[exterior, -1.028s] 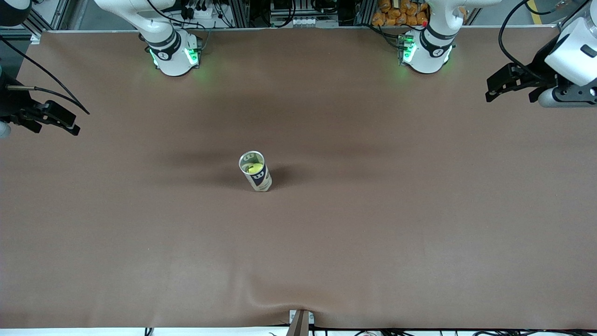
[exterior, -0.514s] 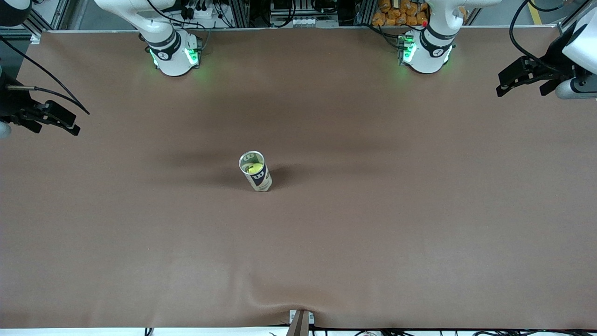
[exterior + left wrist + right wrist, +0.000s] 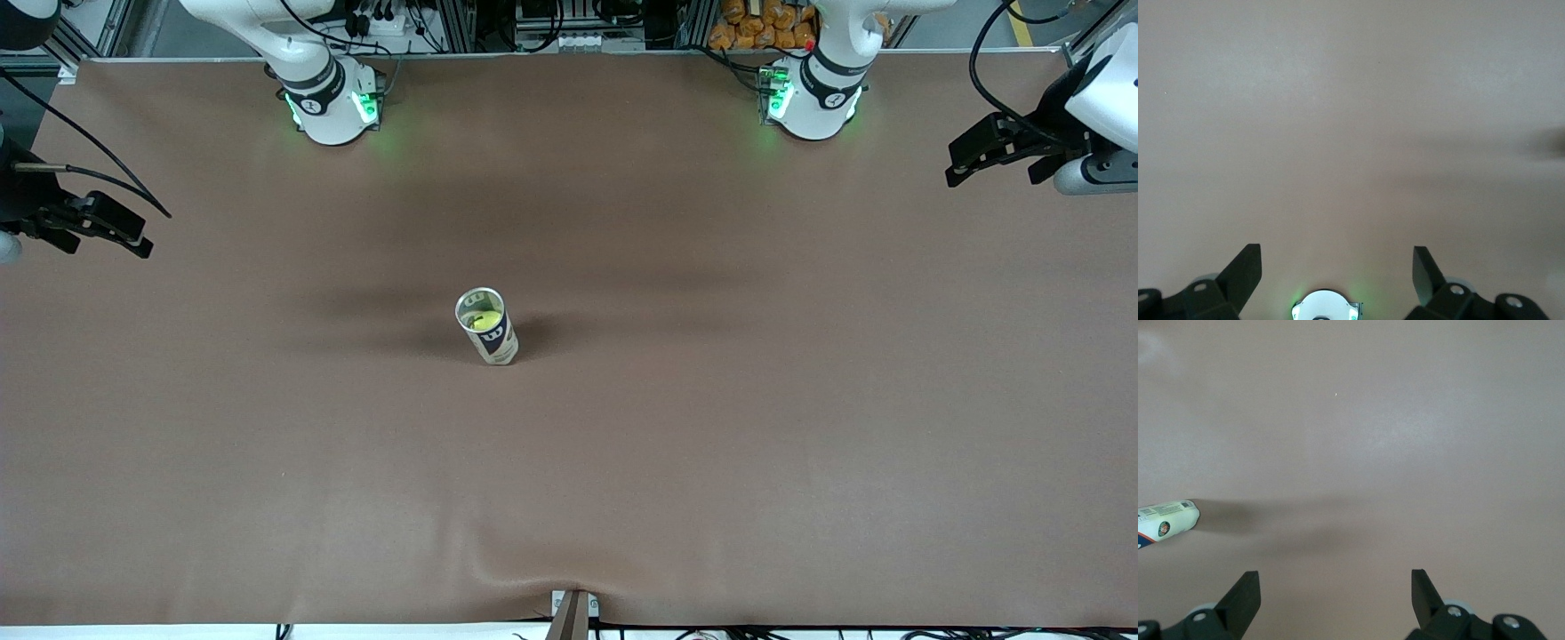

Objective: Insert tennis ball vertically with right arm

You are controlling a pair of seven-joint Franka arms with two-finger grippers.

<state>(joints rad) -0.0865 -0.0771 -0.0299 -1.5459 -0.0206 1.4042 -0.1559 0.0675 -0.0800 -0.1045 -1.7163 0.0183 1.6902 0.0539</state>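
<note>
The tabletop [image 3: 800, 427] is covered by a brown mat that bulges in a low wrinkle at its edge nearest the front camera. One thing stands directly on it: an upright, open tennis ball can [image 3: 488, 326] near the middle, between the two hands and well apart from each, with a yellow ball [image 3: 484, 321] showing inside. The can casts a soft shadow on the mat beside it.

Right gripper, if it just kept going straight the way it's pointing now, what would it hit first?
Probably just the bare table. The right gripper is open and empty, and the can sits off its line, so the way looks free, though depth is hard to judge.
</note>
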